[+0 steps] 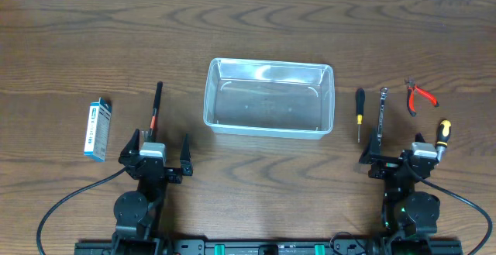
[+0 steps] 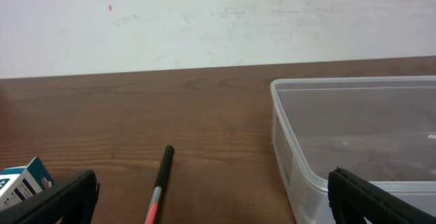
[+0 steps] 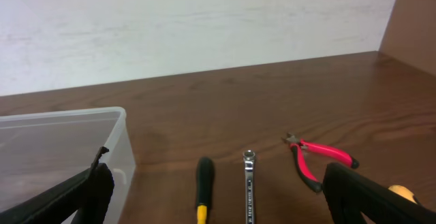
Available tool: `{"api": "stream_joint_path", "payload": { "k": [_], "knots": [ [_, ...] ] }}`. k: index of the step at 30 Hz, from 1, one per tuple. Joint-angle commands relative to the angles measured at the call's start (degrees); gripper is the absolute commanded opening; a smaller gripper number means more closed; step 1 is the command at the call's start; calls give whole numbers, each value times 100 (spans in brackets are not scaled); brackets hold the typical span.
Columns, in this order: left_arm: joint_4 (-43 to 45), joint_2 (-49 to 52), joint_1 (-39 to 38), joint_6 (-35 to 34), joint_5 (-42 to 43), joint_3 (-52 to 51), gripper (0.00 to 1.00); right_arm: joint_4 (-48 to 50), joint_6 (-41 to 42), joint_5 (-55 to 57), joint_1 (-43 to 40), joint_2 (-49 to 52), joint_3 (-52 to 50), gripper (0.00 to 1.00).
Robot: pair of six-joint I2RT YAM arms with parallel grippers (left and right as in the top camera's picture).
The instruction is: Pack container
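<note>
The clear plastic container [image 1: 268, 100] sits empty at the table's middle; it also shows in the left wrist view [image 2: 354, 82] and the right wrist view [image 3: 68, 118]. My left gripper [image 1: 155, 156] is open and empty, near the front edge, left of the container; in its wrist view [image 2: 214, 207] a black-and-red tool [image 2: 162, 176] lies between the fingers. My right gripper [image 1: 401, 158] is open and empty, right of the container; its wrist view [image 3: 221, 203] shows a black-and-yellow screwdriver [image 3: 204, 180] and a wrench [image 3: 248, 183] ahead.
A black-and-red tool [image 1: 156, 105] and a blue-and-white box [image 1: 97, 129] lie left of the container. A screwdriver [image 1: 359, 113], a wrench [image 1: 382, 113], red pliers [image 1: 418, 96] and a yellow-handled screwdriver [image 1: 442, 135] lie to its right.
</note>
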Motion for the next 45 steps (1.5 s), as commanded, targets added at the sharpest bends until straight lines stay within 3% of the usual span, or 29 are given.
{"api": "stream_joint_path", "payload": {
  "k": [1,6,12,22,25,29,36,45],
  "knots": [
    [-184,-33,2,17,-181,-87,98,-31,103,-144,-37,-7,-11,99],
    [-356,-15,2,-1038,-177,101,98,-588,330,-704,-35,17,343,99],
    [-1550,621,2,-1123,-177,1436,98,-2221,468,-699,-37,669,1989,99],
    [-4192,3158,2,-1228,-177,4059,98,-5440,468,-1318,-37,3923,5416,99],
    [-4629,3652,2,-1228,-177,4441,98,-6765,468,-1469,-37,5051,6417,99],
    [-4822,3995,2,-1228,-173,4575,98,-7792,210,-1781,-37,6087,7357,99],
    [-4850,4046,2,-1228,-175,4575,98,-7136,273,-616,-223,7265,7678,99],
    [-4872,4046,2,-1228,-175,4575,98,-6048,245,-459,-470,8896,7674,99]
  ]
}}
